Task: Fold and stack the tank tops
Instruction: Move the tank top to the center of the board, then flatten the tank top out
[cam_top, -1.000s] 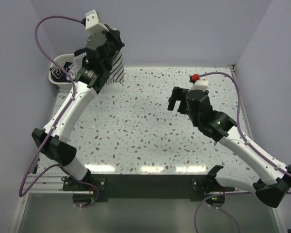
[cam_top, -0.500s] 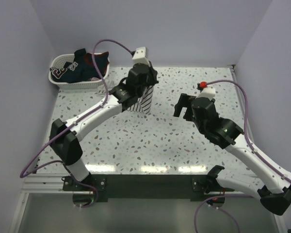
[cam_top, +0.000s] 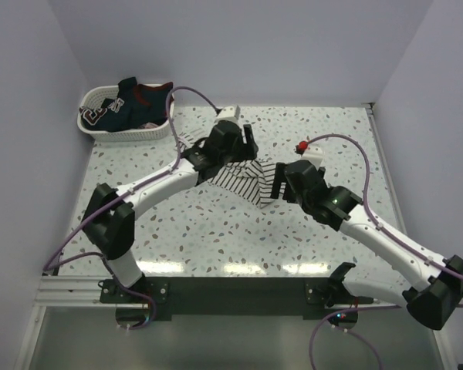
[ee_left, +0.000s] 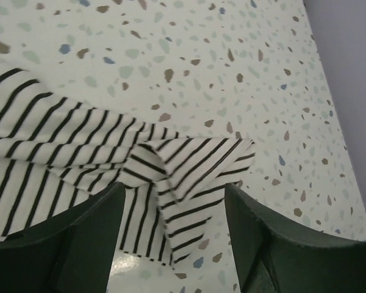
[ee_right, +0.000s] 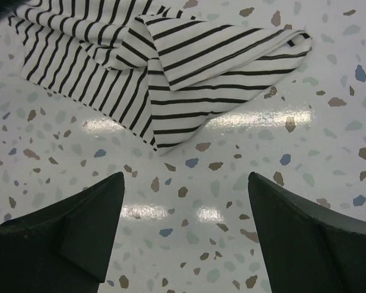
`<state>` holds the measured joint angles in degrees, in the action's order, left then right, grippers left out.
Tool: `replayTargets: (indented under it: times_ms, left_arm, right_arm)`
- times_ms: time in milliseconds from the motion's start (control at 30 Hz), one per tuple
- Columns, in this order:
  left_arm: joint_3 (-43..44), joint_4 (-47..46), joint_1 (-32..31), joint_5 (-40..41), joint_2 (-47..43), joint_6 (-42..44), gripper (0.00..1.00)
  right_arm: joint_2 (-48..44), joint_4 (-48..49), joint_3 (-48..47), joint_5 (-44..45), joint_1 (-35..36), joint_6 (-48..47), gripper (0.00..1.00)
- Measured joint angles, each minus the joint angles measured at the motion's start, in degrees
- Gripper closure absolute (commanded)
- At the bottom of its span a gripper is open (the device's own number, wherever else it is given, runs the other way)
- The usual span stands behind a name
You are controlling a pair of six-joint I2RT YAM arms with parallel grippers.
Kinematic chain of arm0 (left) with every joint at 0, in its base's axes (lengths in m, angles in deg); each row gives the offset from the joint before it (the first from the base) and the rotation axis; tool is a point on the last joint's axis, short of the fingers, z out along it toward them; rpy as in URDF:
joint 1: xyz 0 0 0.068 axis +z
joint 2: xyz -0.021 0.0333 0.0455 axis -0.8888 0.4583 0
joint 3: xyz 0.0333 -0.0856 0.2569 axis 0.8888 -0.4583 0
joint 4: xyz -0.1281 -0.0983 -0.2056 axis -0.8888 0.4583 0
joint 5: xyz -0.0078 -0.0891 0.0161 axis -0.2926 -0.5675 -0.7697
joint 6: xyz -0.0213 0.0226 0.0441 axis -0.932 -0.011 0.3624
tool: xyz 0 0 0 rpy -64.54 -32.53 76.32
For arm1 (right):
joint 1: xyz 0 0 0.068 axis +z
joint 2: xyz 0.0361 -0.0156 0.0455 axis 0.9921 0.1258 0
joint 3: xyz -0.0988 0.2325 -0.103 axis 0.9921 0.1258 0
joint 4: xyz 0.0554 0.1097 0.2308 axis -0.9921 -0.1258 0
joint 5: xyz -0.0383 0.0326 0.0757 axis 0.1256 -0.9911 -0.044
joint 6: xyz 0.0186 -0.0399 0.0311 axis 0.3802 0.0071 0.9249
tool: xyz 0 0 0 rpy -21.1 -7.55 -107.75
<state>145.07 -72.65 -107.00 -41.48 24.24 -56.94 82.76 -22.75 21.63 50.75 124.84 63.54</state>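
Note:
A white tank top with thin dark stripes lies crumpled and partly folded over on the speckled table. My left gripper hovers well above it, open. In the left wrist view the striped cloth lies loose beneath and between the spread fingers of my left gripper, gripped by neither. My right gripper is open at the top's right edge. In the right wrist view the striped top lies ahead of my right gripper, which has only bare table between its fingers. A navy tank top with red trim sits in the basket.
A white woven basket stands at the table's back left corner. Purple cables loop from both wrists above the table. Walls close in the left, back and right sides.
My left arm swung from the basket to the table's middle carrying the striped top, then opened and let it drop. My right arm moved down.

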Motion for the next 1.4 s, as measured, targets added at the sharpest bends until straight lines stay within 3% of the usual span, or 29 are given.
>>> replayTargets:
  times_ms: [100,300,433,700,933,1400]
  left_arm:
    - [-7.1,0.0,5.4,-0.8,-4.9,-3.2,0.41]
    - [-17.8,0.0,11.8,0.9,-10.3,-9.0,0.51]
    - [-18.4,-0.4,12.4,-0.9,-6.1,-11.5,0.61]
    - [-16.2,-0.1,12.8,-2.6,4.1,-12.5,0.72]
    - [-15.0,0.5,14.6,-3.1,8.3,-12.7,0.77]
    - [-11.0,0.9,19.5,-3.2,12.6,-13.2,0.79]
  right_arm:
    - [4.2,0.6,0.0,0.0,0.0,-0.9,0.15]
    - [16.4,3.0,-3.7,0.0,0.0,-5.7,0.19]
    - [26.6,4.9,-9.8,0.7,0.0,-10.4,0.34]
    - [41.3,8.6,-16.4,-0.9,-3.9,-16.7,0.53]
    - [47.1,10.3,-17.9,-5.0,-8.5,-18.8,0.50]
    - [50.2,12.0,-19.8,-8.7,-8.7,-18.0,0.50]
